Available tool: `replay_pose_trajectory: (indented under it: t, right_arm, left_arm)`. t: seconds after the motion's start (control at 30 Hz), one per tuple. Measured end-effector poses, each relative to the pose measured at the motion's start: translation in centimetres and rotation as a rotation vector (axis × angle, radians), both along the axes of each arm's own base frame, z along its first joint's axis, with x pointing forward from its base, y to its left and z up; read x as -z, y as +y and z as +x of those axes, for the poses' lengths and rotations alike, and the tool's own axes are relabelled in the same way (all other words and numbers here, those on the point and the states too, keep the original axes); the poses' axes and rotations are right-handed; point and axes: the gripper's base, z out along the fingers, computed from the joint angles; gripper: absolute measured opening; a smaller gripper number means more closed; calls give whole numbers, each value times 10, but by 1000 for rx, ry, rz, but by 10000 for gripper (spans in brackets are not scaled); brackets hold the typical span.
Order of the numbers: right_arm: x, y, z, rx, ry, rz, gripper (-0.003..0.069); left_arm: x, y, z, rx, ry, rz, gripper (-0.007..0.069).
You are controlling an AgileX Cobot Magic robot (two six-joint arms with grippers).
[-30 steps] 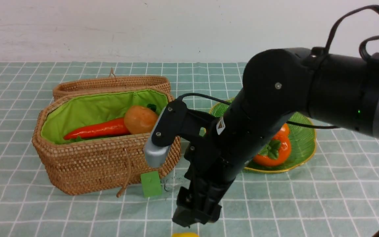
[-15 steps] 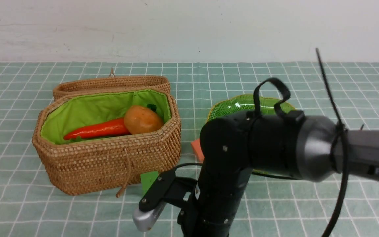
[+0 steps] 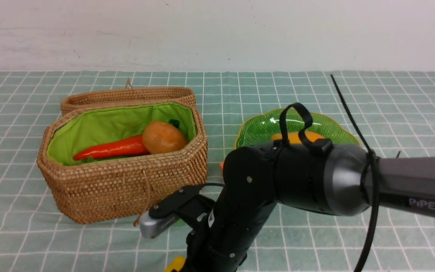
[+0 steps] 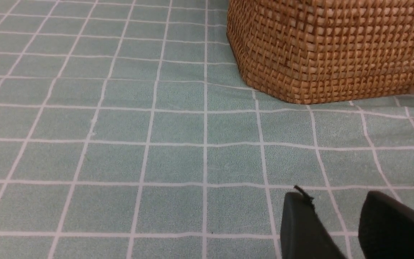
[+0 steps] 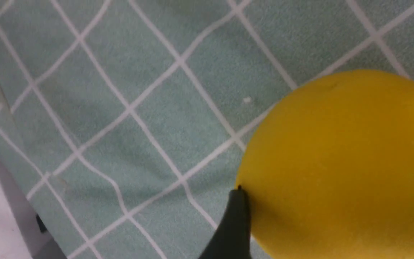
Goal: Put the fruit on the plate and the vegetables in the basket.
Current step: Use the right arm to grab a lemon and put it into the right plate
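A yellow lemon (image 5: 340,162) lies on the checked cloth at the near edge, with only a sliver of it (image 3: 175,265) showing in the front view. My right gripper (image 5: 336,223) is down over it, open, the lemon filling the space between its jaws; one black fingertip (image 5: 236,205) sits against the lemon's side. The wicker basket (image 3: 127,189) holds a red chili pepper and a potato (image 3: 163,136). On the green plate (image 3: 263,126) a mango (image 3: 296,136) peeks out behind my right arm. My left gripper (image 4: 332,201) hovers open and empty over bare cloth near the basket (image 4: 336,46).
My right arm (image 3: 308,181) crosses the front of the scene and hides most of the plate. A sliver of a pink cube (image 3: 221,166) shows between basket and plate. The basket's lid (image 3: 127,96) lies open behind it. The cloth's near edge (image 5: 16,201) is close to the lemon.
My right arm has dropped low toward the near edge, bringing its open jaws down around the lemon. It now covers the persimmon on the plate. The left gripper has not moved.
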Motion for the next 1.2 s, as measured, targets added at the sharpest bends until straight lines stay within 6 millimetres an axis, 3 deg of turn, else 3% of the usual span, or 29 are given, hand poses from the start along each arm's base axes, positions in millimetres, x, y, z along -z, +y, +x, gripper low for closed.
replay_pose_trajectory:
  t: [0.2, 0.37, 0.8, 1.0, 1.2]
  right_arm:
    - [1, 2, 5, 70, -18, 26, 629]
    - [1, 3, 8, 40, -67, 35, 570]
    - [-6, -6, 12, -16, -88, 32, 566]
    - [-35, -35, 42, 60, -132, 67, 566]
    - [-65, -94, 109, 272, -308, 128, 566]
  left_arm:
    - [0, 0, 0, 0, 0, 0, 239]
    - [0, 0, 0, 0, 0, 0, 239]
    - [0, 0, 0, 0, 0, 0, 239]
    - [0, 0, 0, 0, 0, 0, 239]
    - [0, 0, 0, 0, 0, 0, 239]
